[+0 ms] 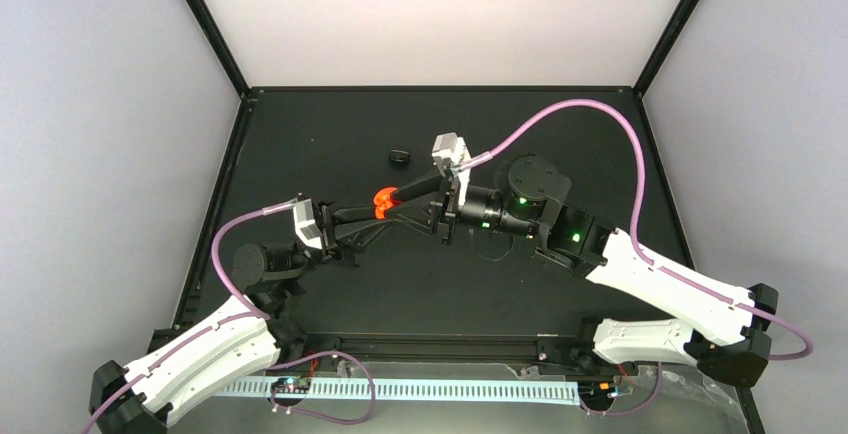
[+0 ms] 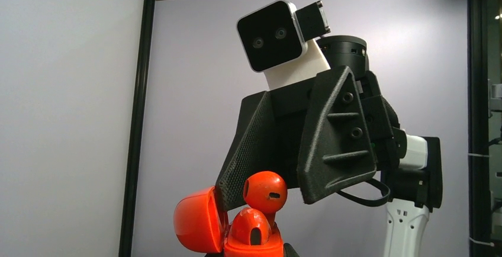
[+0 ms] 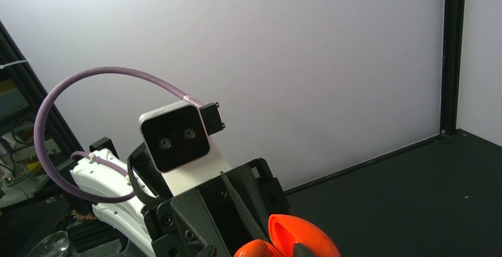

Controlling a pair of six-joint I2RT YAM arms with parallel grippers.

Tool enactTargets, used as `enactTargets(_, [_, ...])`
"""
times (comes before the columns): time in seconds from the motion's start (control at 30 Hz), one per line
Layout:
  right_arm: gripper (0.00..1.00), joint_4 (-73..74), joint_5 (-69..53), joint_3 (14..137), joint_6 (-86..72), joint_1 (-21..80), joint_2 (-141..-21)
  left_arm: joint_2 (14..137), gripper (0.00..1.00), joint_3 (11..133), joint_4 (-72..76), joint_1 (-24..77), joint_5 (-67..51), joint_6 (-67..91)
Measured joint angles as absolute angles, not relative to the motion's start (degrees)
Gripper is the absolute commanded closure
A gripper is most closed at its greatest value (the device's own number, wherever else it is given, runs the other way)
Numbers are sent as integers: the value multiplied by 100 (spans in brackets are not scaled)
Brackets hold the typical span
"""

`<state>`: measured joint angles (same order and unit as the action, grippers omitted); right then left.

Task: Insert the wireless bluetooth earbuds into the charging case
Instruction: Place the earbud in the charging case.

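A matte black rectangular tabletop carries a small black boxy lump on its far half, a little left of centre. Plain white walls rise from its far edge and both sides, with black metal frame posts standing at its two far corners. A white perforated strip runs along its near edge.
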<state>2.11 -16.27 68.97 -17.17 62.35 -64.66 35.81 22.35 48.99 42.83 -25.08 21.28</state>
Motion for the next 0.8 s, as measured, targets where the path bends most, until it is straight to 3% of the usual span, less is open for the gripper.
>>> enactTargets(0.53, [54,429,-1199,7028,-1693,6239,-6377,3555,98,2235,4786,4285,-2425,2126])
enactTargets(0.8, [36,735,-904,7107,-1658,6239,-6241,3481,99,2235,4783,4285,-2425,2123])
